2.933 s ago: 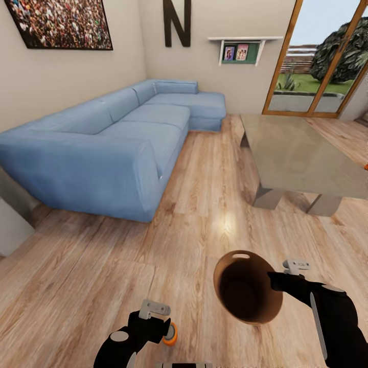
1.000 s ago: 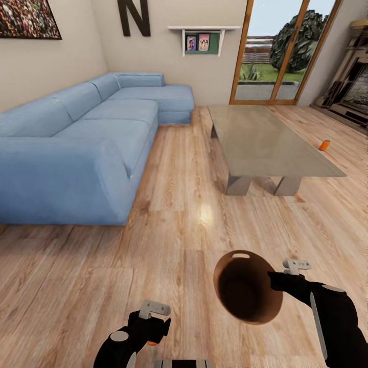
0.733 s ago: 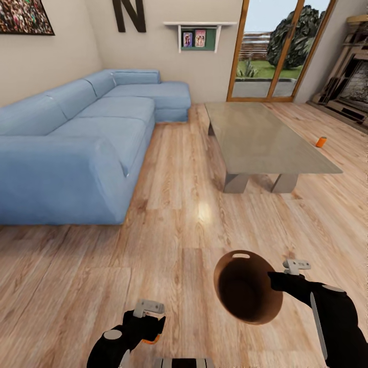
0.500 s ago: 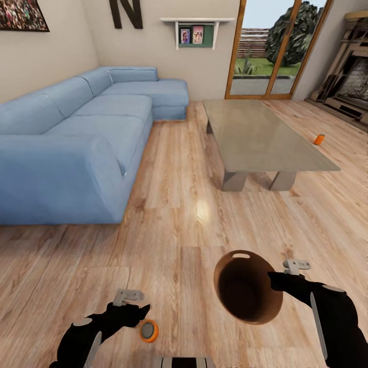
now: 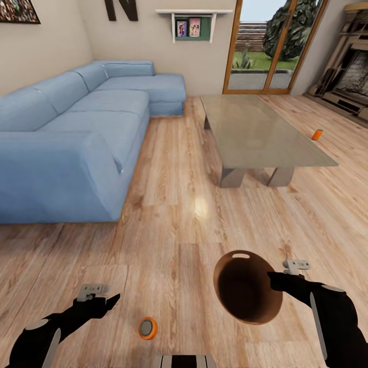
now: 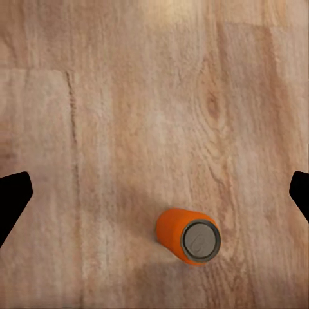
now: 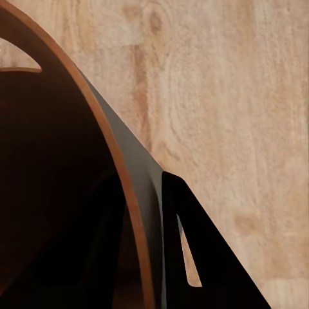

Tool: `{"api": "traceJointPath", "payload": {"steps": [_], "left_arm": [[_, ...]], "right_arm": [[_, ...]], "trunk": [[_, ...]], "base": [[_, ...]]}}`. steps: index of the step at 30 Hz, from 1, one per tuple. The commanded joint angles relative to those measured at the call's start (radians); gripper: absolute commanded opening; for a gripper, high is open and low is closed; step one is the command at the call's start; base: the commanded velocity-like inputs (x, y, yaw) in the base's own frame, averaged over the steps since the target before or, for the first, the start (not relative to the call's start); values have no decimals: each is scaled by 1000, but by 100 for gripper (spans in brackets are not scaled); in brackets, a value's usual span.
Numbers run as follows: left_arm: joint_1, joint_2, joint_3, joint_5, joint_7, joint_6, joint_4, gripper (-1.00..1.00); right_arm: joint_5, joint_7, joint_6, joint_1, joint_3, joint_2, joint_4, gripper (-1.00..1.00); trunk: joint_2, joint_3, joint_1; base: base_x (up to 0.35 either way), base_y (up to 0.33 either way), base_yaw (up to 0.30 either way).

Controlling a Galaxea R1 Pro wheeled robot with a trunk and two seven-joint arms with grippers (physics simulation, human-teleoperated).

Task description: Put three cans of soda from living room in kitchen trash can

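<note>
Soda can loose on the floor, bin hanging off one gripper

Left gripper (image 5: 97,297) spread wide, empty; small bright-orange cylindrical soda can with grey metal end (image 6: 188,235) stands beneath it, easily tipped rolling. Right gripper (image 7: 151,238) pinches round brown coppery-rimmed bin (image 5: 245,286) wall; it might slip.

One legible character is present: a large dark capital letter "N" (image 5: 121,9) mounted on the far wall (image 5: 153,36), above the far end of the blue sofa (image 5: 87,128); its top is cut off by the frame edge. The pictures on the shelf (image 5: 191,13) to its right are too small to read.
</note>
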Motion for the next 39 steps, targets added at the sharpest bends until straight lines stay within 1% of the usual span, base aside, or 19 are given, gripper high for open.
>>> {"api": "traceJointPath", "payload": {"steps": [1, 4, 7, 10, 17, 39], "left_arm": [[0, 0, 1, 0, 0, -1, 0, 100], [0, 0, 2, 1, -9, -1, 0, 100], [0, 0, 3, 1, -61, -1, 1, 100], [0, -2, 3, 0, -84, -3, 2, 100], [0, -7, 1, -9, -85, -3, 6, 100], [0, -8, -2, -9, -85, -3, 7, 100]], "right_arm": [[-15, 1, 3, 0, 0, 0, 0, -100], [-15, 1, 4, 0, 1, -1, 0, -100], [-15, 0, 5, 0, 1, -1, 0, -100], [-15, 1, 5, 0, 1, -1, 0, -100], [-15, 1, 5, 0, 1, -1, 0, -100], [-15, 1, 3, 0, 2, 0, 0, -100]], "trunk": [[0, -1, 0], [0, -6, 0], [0, -10, 0], [0, -14, 0], [0, -24, 0], [0, -54, 0]], "base": [[0, 0, -5], [0, 0, -2], [0, 0, 0], [0, 0, 0], [0, 0, 0], [0, 0, 0]]}}
